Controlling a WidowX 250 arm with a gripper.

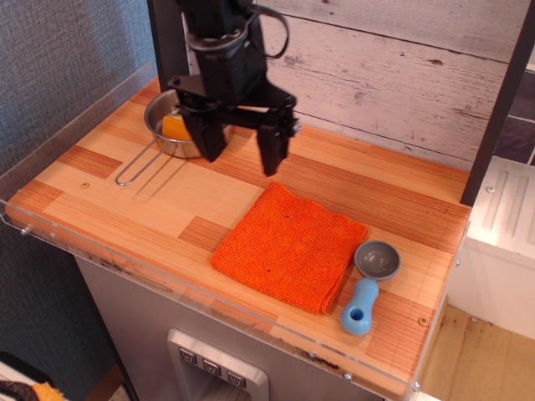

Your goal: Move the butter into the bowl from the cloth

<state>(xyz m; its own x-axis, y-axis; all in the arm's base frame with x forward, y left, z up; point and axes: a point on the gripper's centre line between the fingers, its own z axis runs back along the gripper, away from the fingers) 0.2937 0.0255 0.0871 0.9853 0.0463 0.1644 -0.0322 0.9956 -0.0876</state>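
The butter [175,127], a yellow-orange wedge, lies inside the bowl [165,136], a shiny steel pan with a looped wire handle, at the back left of the counter. The arm partly hides both. My gripper [242,157] is open and empty, its two black fingers spread wide. It hangs above the counter to the right of the bowl and behind the cloth. The cloth [289,246], a square bright orange weave, lies bare at the front centre.
A small grey scoop with a blue handle [369,286] lies just right of the cloth. A clear plastic rim [175,288] runs along the counter's front and left edges. A white plank wall stands behind. A dark post [498,100] rises at the right.
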